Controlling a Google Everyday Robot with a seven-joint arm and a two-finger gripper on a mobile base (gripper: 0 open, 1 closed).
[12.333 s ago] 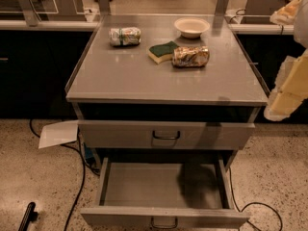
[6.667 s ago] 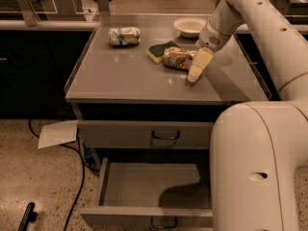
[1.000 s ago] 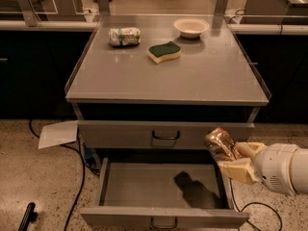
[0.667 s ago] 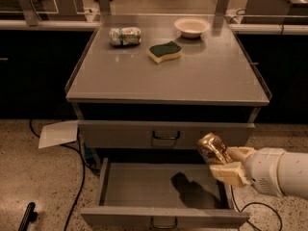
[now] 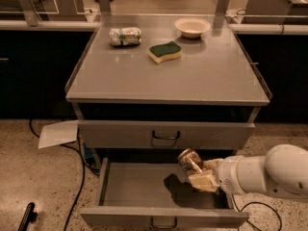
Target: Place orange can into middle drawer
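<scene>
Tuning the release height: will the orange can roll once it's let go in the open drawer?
Likely rolls: the orange can is a smooth cylinder, held tilted by the gripper over the right side of the middle drawer, and the floor is flat. The low walls should stop it. Shiny metal, so perhaps slippery.

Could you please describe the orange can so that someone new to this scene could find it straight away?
Start at the grey cabinet and drop to the open middle drawer. Over the drawer's right side, the end effector reaches in from the right, shut on the orange can. It is shiny orange-gold and held in the air, unlike the whitish can lying on the cabinet top.
</scene>
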